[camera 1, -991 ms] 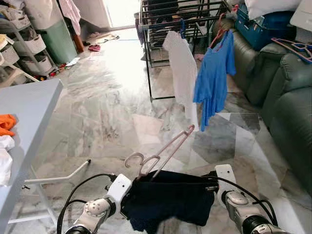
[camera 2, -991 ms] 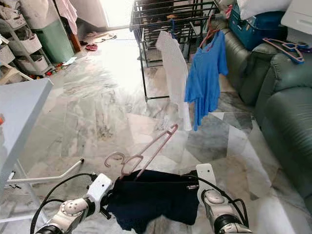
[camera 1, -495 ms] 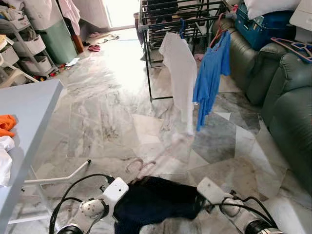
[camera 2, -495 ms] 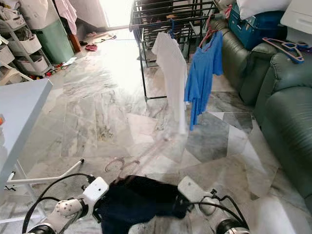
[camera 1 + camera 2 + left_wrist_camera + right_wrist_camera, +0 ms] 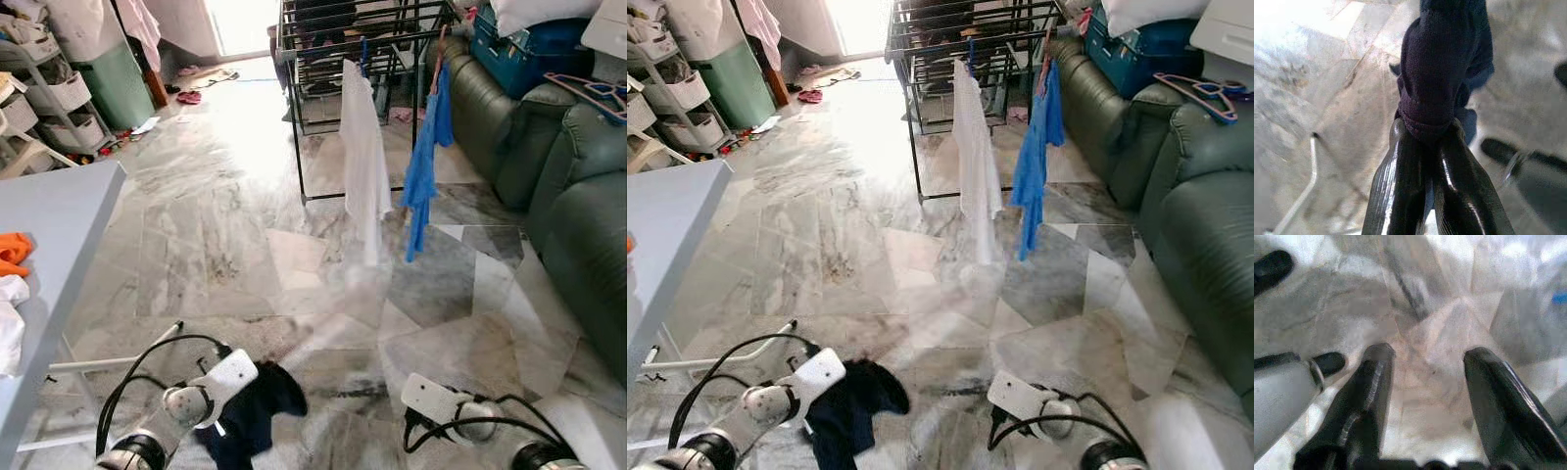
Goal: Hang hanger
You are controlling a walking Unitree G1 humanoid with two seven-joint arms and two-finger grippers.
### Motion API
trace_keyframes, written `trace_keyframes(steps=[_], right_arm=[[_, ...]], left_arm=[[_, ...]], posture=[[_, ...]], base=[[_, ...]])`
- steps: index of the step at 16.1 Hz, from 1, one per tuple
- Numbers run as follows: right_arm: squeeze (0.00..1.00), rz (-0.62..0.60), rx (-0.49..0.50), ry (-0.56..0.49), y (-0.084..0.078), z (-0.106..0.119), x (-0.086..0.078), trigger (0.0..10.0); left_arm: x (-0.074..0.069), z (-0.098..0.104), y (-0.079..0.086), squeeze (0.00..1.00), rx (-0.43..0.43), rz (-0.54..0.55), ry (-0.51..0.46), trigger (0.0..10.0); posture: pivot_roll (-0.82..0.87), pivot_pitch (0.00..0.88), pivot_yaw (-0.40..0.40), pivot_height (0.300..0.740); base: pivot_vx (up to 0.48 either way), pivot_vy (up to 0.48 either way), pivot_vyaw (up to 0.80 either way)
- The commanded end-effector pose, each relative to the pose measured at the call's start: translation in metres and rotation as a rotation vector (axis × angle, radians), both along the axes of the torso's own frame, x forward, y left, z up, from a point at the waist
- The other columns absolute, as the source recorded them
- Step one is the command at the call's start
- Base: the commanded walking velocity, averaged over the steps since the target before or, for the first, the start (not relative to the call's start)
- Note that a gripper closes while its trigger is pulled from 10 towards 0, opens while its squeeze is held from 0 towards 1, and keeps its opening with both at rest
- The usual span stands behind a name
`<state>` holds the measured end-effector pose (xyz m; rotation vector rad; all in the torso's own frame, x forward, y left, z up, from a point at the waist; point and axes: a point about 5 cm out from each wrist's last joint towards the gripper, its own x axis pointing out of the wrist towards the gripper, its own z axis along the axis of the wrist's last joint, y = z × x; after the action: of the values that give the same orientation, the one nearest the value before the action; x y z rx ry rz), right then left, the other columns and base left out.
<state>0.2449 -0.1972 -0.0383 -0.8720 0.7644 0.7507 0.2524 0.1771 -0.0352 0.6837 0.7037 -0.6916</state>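
A dark navy garment hangs in a bunch low over the marble floor, and my left gripper is shut on its folded edge. My right gripper stands open over the bare floor with nothing between its fingers; its arm is low at the right, apart from the garment. Ahead stands a black drying rack with a white garment and a blue garment hanging from it.
A dark green sofa lines the right side, with pink hangers on its back. A grey table with clothes is at the left, a white bar below it. Shelves with baskets stand far left.
The right gripper has let go of the navy garment, which now hangs bunched from the left gripper alone. The pink hanger that stuck up from it has gone from view. Both arms have moved a little.
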Motion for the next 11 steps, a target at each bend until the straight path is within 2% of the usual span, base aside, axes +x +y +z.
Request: trace_keyframes(steps=[1,2,4,5,6,8,9,11], right_arm=[[1.0,0.051,0.074,-0.046,0.015,0.013,0.016,10.0],[1.0,0.137,0.134,-0.107,0.021,0.03,0.028,10.0],[1.0,0.253,0.242,-0.179,0.03,0.059,0.041,10.0],[1.0,0.304,0.285,-0.177,0.033,0.069,0.041,10.0],[1.0,0.359,0.285,-0.2,0.03,0.086,0.046,10.0],[1.0,0.365,0.338,-0.221,0.023,0.112,0.053,10.0],[1.0,0.345,0.34,-0.243,0.02,0.118,0.057,10.0],[1.0,0.309,0.346,-0.192,0.013,0.113,0.056,10.0]], left_arm=[[0.006,0.006,0.006,0.0,0.031,-0.024,-0.03,10.0],[0.007,0.007,0.006,0.0,0.083,-0.093,-0.027,10.0],[0.007,0.008,0.01,0.0,0.149,-0.175,-0.017,10.0],[0.007,0.008,0.012,0.0,0.169,-0.192,-0.011,10.0],[0.009,0.009,0.014,0.0,0.207,-0.221,-0.001,10.0],[0.012,0.012,0.014,0.0,0.233,-0.252,0.002,10.0],[0.015,0.014,0.012,0.0,0.226,-0.258,0.002,10.0],[0.02,0.019,0.004,0.0,0.204,-0.301,-0.004,10.0]], posture=[[-0.17,0.0,0.136,0.74],[-0.17,0.0,0.137,0.74],[-0.18,0.0,0.14,0.74],[-0.18,0.0,0.141,0.74],[-0.18,0.0,0.144,0.74],[-0.19,0.0,0.149,0.74],[-0.19,0.0,0.151,0.74],[-0.19,0.0,0.149,0.74]], base=[[0.0,0.0,0.0],[0.0,0.0,0.0],[0.0,0.0,0.0],[0.0,0.0,0.0],[0.0,0.0,0.0],[0.0,0.0,0.0],[0.0,0.0,0.0],[0.0,0.0,0.0]])
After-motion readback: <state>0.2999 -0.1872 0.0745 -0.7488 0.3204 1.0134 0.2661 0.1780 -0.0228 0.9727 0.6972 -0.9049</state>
